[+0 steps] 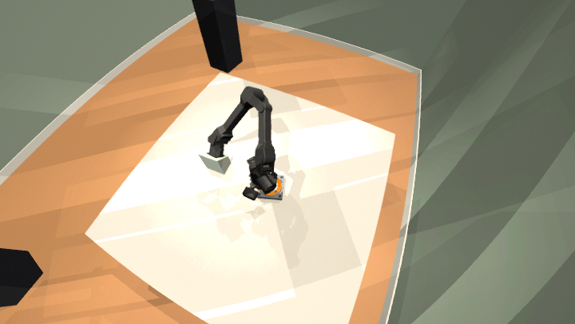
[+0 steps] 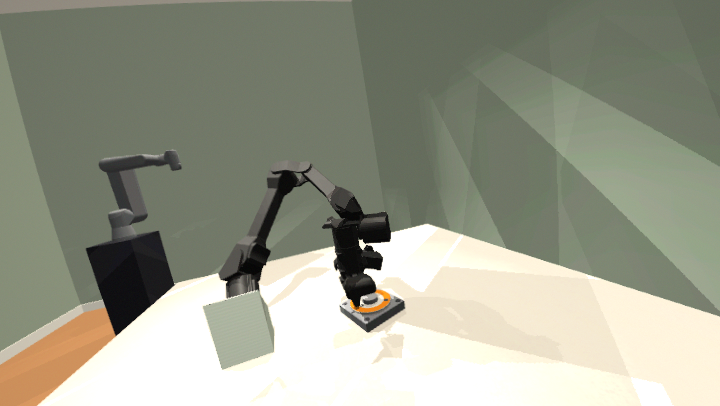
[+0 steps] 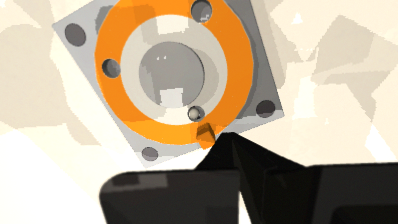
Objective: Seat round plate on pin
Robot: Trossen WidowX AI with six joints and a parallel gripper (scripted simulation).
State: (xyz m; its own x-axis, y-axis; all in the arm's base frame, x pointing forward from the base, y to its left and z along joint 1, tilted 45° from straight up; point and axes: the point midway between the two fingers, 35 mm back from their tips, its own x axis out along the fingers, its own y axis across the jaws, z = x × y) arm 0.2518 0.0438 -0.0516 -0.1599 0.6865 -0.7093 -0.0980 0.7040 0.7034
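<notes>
The round plate [image 1: 279, 186] [image 2: 368, 309] [image 3: 240, 65], orange with a pale inner ring, sits around the grey post [image 2: 369, 298] [image 3: 170, 65] on the square grey base [image 2: 369, 325] [image 3: 255, 112]. In the wrist view its orange tab [image 3: 205, 135] points to the bottom. The small pale pin [image 3: 193, 114] shows inside the hole beside the tab, toward the hole's left side. The plate looks about flat, but a slight tilt cannot be ruled out. My gripper [image 2: 356, 304] [image 3: 227, 139] is shut and empty, its tip right beside the tab; whether they touch is unclear.
The arm's pale wedge-shaped mount [image 1: 216, 163] [image 2: 239, 330] stands left of the base on the white table top [image 1: 160, 261]. A grey arm [image 2: 128, 194] on a black pedestal [image 2: 131, 277] stands beyond the table. Round holes mark the base's corners.
</notes>
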